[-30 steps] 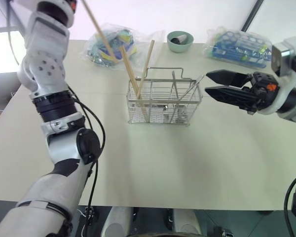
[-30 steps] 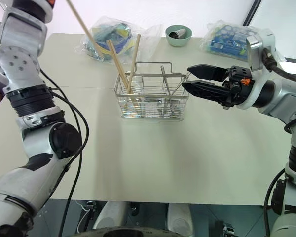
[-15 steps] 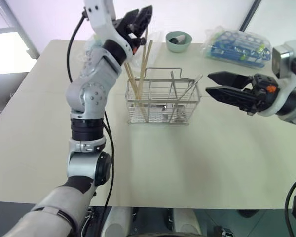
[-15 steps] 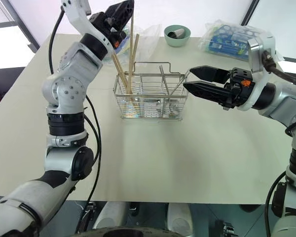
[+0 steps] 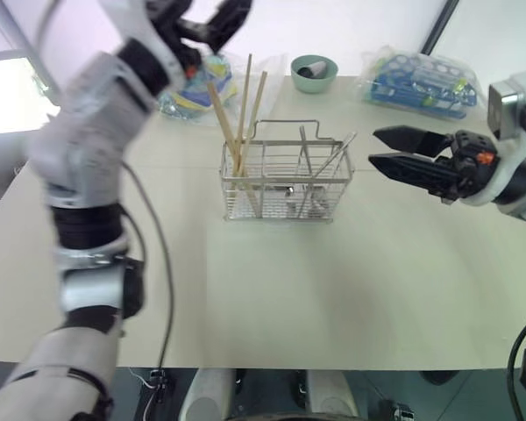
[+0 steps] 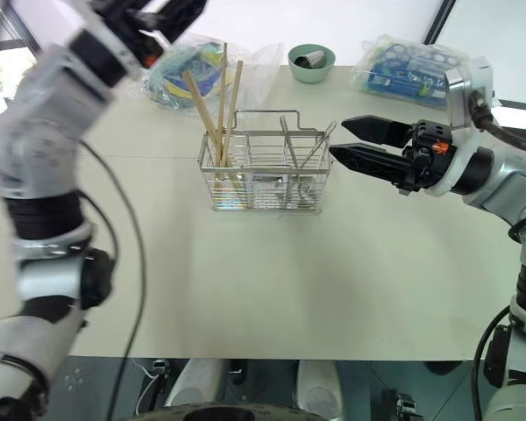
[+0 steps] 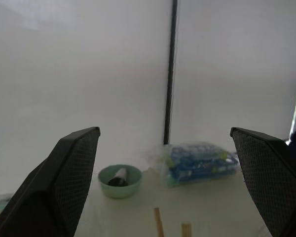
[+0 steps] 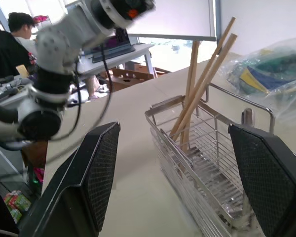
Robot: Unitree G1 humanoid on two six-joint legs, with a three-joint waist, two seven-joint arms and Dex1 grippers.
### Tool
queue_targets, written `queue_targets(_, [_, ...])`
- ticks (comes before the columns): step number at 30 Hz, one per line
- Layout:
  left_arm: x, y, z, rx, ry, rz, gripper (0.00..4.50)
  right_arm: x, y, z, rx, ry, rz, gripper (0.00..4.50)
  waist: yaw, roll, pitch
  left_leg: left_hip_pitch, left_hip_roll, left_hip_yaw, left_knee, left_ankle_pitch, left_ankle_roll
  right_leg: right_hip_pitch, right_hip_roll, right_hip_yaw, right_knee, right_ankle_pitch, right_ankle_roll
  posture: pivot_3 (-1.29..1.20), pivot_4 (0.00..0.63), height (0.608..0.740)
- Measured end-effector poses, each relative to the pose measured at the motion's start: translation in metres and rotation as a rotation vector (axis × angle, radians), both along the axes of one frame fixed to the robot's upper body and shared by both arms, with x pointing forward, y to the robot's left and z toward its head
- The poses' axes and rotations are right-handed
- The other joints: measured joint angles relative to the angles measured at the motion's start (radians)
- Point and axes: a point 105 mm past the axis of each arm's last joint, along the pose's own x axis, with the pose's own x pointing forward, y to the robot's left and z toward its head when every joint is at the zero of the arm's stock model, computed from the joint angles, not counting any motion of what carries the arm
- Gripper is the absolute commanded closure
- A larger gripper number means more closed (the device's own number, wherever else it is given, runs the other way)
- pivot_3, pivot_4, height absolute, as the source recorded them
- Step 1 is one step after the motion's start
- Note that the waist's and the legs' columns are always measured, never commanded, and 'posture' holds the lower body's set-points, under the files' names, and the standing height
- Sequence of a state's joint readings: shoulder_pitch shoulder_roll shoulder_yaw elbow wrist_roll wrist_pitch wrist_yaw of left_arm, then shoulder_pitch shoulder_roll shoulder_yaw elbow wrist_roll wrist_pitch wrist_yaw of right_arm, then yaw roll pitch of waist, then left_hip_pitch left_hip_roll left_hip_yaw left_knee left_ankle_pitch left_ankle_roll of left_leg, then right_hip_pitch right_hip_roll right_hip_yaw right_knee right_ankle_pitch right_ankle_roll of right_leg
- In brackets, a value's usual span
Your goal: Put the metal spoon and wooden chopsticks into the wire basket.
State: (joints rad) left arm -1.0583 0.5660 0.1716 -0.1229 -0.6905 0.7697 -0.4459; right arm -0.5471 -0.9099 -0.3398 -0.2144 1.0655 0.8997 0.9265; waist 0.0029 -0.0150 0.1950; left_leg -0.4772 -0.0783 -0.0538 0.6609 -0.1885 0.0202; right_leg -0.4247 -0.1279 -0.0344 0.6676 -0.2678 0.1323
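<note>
While the left gripper [image 5: 203,19] sits blurred at the upper left of the left eye view, its two black fingers are spread wide and hold nothing, above and left of the wire basket [image 5: 285,182] at frame centre. Three wooden chopsticks [image 5: 243,114] stand in the basket's left end, long axes near upright, tips fanning toward the top of the frame; the metal spoon [image 5: 331,168] leans in the right end, handle tilted up to the right. Right gripper [image 5: 383,151] at mid-right lies level, jaws parted fairly wide, empty, tips just right of the basket and apart from it. Green bowl [image 5: 315,73] and two plastic bags sit at the table's far edge. Right eye view: same layout, table [image 6: 333,281] pale beige. Left wrist view: both pads [image 7: 79,168] far apart, nothing between; bowl, a blue-printed bag [image 7: 200,161] and two chopstick tips at the bottom edge. Right wrist view: fingers [image 8: 101,168] wide apart, empty, basket with chopsticks between them; a person at the upper left. No readable writing anywhere.
</note>
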Motion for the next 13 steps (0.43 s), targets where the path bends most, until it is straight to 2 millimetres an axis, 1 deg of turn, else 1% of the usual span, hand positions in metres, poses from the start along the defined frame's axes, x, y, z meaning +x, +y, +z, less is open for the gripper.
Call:
queue_targets(1, [-0.007, 0.005, -0.003, 0.071, -0.002, -0.025, 0.05, 0.000, -0.001, 0.000, -0.007, -0.003, 0.001, 0.90, -0.001, 0.000, 0.000, 0.000, 0.000, 0.000, 0.000, 0.000, 0.000, 0.000, 0.000, 0.000, 0.000, 0.000, 0.000, 0.00, 0.150, 0.697])
queue_targets(2, [-0.018, 0.018, -0.017, 0.206, 0.017, -0.042, 0.05, 0.000, -0.001, -0.002, -0.025, -0.008, 0.003, 0.90, -0.007, 0.001, -0.001, 0.001, 0.000, 0.001, -0.001, 0.000, 0.000, 0.000, 0.000, 0.001, -0.001, 0.000, 0.000, 0.00, 0.150, 0.697])
queue_targets(4, [-0.027, 0.043, -0.052, 0.376, 0.130, -0.067, 0.05, 0.000, -0.006, -0.009, -0.055, -0.006, -0.005, 0.90, -0.016, 0.002, -0.001, 0.004, 0.000, 0.003, -0.006, 0.000, -0.001, 0.001, 0.000, 0.003, -0.001, 0.000, 0.000, 0.00, 0.150, 0.697])
queue_targets(5, [-0.031, 0.052, -0.069, 0.428, 0.197, -0.093, 0.05, 0.000, -0.007, -0.012, -0.072, -0.004, -0.005, 0.90, -0.016, 0.002, -0.001, 0.005, 0.000, 0.003, -0.007, 0.001, -0.002, 0.001, 0.000, 0.003, -0.002, 0.000, -0.001, 0.00, 0.150, 0.697])
queue_targets(7, [-0.039, 0.062, -0.091, 0.492, 0.291, -0.148, 0.05, -0.001, -0.006, -0.017, -0.097, -0.012, 0.015, 0.90, -0.011, 0.002, -0.001, 0.005, 0.001, 0.002, -0.008, 0.001, -0.002, 0.001, -0.001, 0.003, -0.002, -0.001, -0.002, 0.00, 0.150, 0.697])
queue_targets(9, [-0.044, 0.068, -0.096, 0.517, 0.323, -0.166, 0.05, -0.002, -0.003, -0.019, -0.113, -0.020, 0.034, 0.90, -0.010, 0.002, -0.001, 0.005, 0.001, 0.001, -0.008, 0.001, -0.002, -0.001, -0.003, 0.003, -0.004, -0.002, -0.004, 0.00, 0.150, 0.697])
queue_targets(13, [-0.046, 0.073, -0.092, 0.520, 0.307, -0.148, 0.05, -0.001, -0.002, -0.021, -0.122, -0.030, 0.037, 0.90, -0.010, 0.002, -0.001, 0.005, 0.000, 0.001, -0.009, 0.001, -0.002, 0.000, -0.005, 0.003, -0.004, -0.002, -0.003, 0.00, 0.150, 0.697])
